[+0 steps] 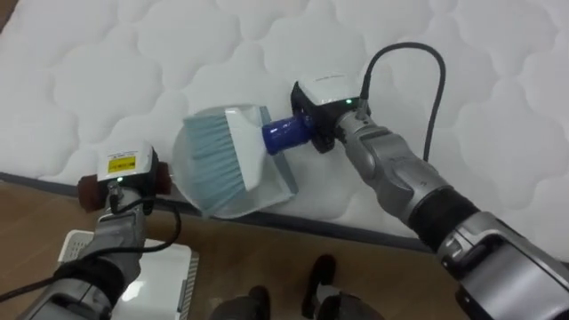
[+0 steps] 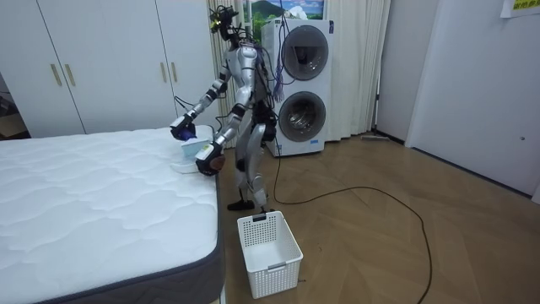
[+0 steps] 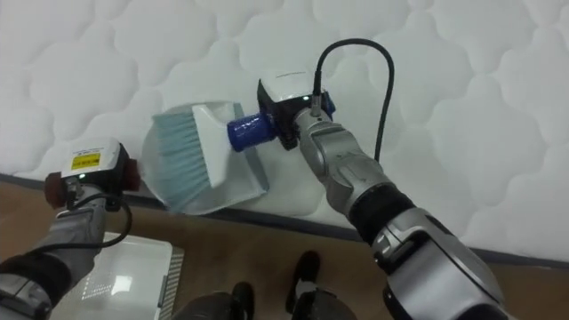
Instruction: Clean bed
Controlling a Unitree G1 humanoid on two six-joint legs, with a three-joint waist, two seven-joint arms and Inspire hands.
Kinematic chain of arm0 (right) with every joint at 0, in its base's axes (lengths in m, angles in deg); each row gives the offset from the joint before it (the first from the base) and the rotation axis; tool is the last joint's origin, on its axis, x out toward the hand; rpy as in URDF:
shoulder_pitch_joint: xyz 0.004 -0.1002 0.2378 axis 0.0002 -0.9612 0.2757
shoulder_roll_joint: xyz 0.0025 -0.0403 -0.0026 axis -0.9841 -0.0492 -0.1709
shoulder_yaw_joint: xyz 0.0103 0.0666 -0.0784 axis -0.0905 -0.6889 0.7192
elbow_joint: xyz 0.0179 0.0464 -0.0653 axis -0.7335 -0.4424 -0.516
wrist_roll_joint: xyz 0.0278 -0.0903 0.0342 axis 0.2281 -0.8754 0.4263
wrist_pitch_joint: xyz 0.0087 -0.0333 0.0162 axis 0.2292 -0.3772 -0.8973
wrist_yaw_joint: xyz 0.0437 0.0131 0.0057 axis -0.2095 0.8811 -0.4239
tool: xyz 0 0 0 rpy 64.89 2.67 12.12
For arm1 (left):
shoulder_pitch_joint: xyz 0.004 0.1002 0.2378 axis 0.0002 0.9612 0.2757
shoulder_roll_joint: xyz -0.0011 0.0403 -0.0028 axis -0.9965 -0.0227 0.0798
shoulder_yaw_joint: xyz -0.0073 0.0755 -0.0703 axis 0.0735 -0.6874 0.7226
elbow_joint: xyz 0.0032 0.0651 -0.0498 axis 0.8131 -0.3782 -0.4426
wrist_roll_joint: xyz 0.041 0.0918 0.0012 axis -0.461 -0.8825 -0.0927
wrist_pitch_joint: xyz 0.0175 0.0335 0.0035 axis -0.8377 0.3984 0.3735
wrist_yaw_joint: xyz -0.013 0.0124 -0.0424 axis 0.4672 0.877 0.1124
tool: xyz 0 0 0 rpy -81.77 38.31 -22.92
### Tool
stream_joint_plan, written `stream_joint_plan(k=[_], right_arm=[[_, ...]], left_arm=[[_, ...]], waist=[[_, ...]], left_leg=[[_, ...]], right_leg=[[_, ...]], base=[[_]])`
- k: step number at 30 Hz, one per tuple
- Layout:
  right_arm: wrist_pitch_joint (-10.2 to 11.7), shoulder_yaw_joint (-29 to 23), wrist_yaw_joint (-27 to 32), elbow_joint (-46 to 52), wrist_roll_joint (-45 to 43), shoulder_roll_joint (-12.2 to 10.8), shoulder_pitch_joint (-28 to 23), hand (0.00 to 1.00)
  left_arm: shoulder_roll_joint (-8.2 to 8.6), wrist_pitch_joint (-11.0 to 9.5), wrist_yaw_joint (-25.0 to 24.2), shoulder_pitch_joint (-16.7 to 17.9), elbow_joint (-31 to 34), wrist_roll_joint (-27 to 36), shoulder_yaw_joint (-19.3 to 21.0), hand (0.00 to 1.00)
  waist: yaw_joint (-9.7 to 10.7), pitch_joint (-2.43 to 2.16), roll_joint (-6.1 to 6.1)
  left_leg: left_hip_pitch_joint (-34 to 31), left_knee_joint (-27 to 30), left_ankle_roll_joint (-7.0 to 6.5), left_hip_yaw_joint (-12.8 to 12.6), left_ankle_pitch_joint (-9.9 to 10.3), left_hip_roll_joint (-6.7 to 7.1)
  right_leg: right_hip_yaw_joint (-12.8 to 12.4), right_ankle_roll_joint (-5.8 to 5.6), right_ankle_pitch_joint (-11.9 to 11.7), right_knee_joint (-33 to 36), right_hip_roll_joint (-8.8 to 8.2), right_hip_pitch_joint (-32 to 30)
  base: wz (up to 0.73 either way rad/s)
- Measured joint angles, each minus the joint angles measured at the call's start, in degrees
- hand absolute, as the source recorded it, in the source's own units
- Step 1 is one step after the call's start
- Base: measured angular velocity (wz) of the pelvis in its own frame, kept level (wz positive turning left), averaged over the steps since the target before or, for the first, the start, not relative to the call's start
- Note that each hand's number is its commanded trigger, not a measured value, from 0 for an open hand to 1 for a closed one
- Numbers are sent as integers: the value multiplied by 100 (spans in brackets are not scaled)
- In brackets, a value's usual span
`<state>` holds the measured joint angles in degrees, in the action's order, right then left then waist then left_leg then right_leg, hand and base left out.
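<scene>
A hand brush with pale blue bristles (image 1: 213, 162) and a blue handle (image 1: 284, 135) is over a pale dustpan (image 1: 262, 194) at the near edge of the white quilted mattress (image 1: 133, 53). My right hand (image 1: 324, 111) is shut on the blue handle and holds the bristles up above the pan. At the mattress edge, my left hand (image 1: 124, 173) is curled round the dustpan's dark red handle (image 1: 89, 190), which sticks out on both sides of it. In the room view I stand at the bed's corner, with the dustpan (image 2: 187, 152) on the mattress in front of me.
A white slatted basket (image 2: 270, 245) (image 1: 169, 276) stands on the wooden floor beside the bed's foot and shows under my left arm. Two stacked washing machines (image 2: 299, 84) stand behind me. White wardrobes line the wall beyond the bed.
</scene>
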<state>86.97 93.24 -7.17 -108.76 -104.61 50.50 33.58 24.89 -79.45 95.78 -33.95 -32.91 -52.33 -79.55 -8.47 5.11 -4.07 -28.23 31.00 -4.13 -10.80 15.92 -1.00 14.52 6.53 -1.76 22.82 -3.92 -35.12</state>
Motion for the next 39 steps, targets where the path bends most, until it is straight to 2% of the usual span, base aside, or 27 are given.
stream_joint_plan(k=[4, 11, 18, 22, 24, 27, 32, 36, 39], right_arm=[[192, 0, -85, 0, 226, -24, 0, 100], [285, -2, -128, -1, 259, -5, 0, 100], [339, -2, -136, -1, 262, -9, 0, 100], [383, 2, -112, -27, 691, 66, -15, 100], [387, -7, -109, -28, 886, 93, -19, 100], [447, -75, -109, -29, 1069, 117, -23, 100], [624, -481, 39, -28, 1169, 160, -77, 100], [764, -745, 253, -23, 1400, 168, -362, 100], [856, -1026, 452, -22, 1726, 266, -538, 100]], left_arm=[[1, -120, -1, 1, -110, 0, -5, 100], [21, -224, 0, 1, -183, 0, -37, 100], [23, -237, 0, 1, -194, 0, -65, 100], [39, -306, 78, 1, -207, 132, -178, 100], [68, -341, 98, 0, -207, 164, -173, 100], [229, -380, 115, 1, -221, 264, -1, 100], [451, -671, 426, 9, -220, 598, 157, 100], [461, -791, 757, 70, -191, 726, 247, 100], [466, -828, 880, 74, -23, 762, 348, 100]], waist=[[0, 0, 29], [3, 4, 131], [11, 3, 141], [46, 3, 141], [44, 3, 141], [40, 3, 141], [47, 3, 141], [68, 5, 149], [116, -4, 156]], left_leg=[[0, 19, -5, 0, -2, 4], [4, 40, -11, -3, -6, 25], [6, 41, -11, 1, -9, 47], [20, 38, -13, 68, -10, 82], [26, 35, -13, 84, -10, 88], [49, 42, -15, 75, -9, 97], [149, 7, -17, 51, -8, 88], [442, -134, -10, 47, -11, 83], [569, -172, -8, 73, -9, 84]], right_leg=[[1, 0, 0, 23, -13, 0], [0, 5, 30, 102, -46, -18], [14, 7, 98, 154, -79, -34], [72, -5, 158, 215, -127, -20], [90, -7, 171, 223, -137, -13], [83, -13, 190, 271, -158, -8], [77, -16, 197, 243, -150, 84], [50, -33, 226, 175, -115, 345], [57, -50, 274, 166, -111, 471]], base=[[0], [0], [1], [9], [7], [0], [0], [-2], [7]])
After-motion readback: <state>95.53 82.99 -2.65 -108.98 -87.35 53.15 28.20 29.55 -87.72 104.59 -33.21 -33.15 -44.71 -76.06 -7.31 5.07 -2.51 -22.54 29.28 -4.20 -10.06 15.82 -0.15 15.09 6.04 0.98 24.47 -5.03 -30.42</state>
